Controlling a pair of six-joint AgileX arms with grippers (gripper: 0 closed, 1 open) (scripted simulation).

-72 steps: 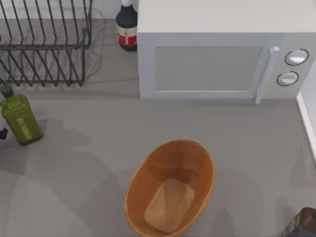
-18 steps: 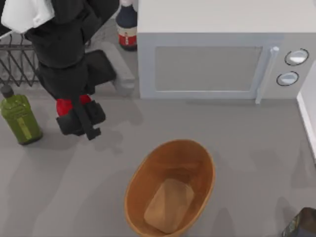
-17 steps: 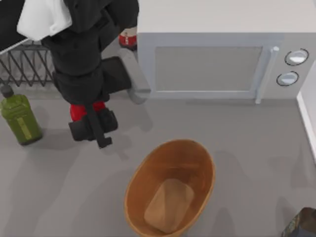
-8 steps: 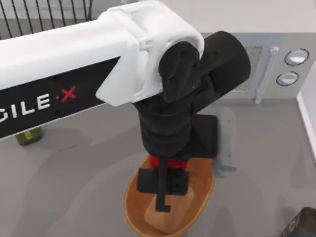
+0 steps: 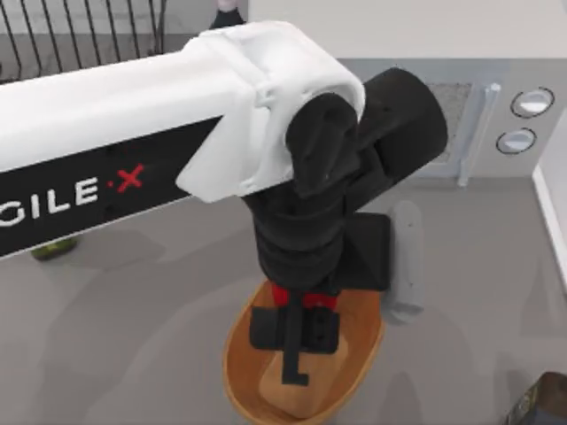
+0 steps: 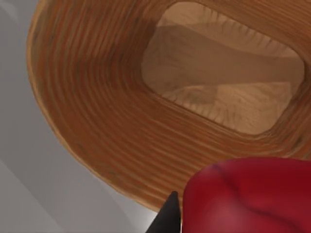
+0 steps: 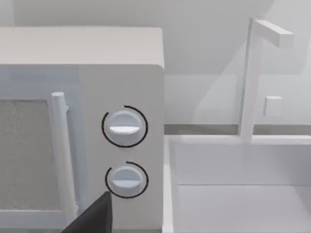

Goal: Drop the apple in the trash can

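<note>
With the apple (image 6: 248,196) clamped in the left gripper (image 5: 297,332) and hanging directly above the open mouth of the trash can (image 5: 244,372), the carry looks essentially complete and only the release is left, as I judge it. Left wrist view: red fruit in the near foreground beside one dark fingertip (image 6: 167,218), and below it the ribbed orange-brown inner wall and the paler flat bottom of the bin, which holds nothing yet. Top view: a sliver of red shows between the black wrist housing and the gripper body, over the far half of the bin; the fingers reach out over the bin floor. Apple not touching rim or wall as far as can be told. Remaining: open the fingers, let the fruit fall, withdraw the arm. Risk judged low, since the fruit sits well inside the rim line. Right gripper (image 7: 95,216) parked off to the right, facing the microwave (image 7: 116,87) and a white sink (image 7: 233,194) with its tap; one dark finger edge visible, spread cannot be told. Farther back on the surface: green bottle (image 5: 53,251) mostly hidden under the left arm, black wire rack (image 5: 80,31) at far left. Readable writing: white "GILE" and a red "X" on the left arm's black panel, start of the word cut off. Microwave dials carry no legible marks.
</note>
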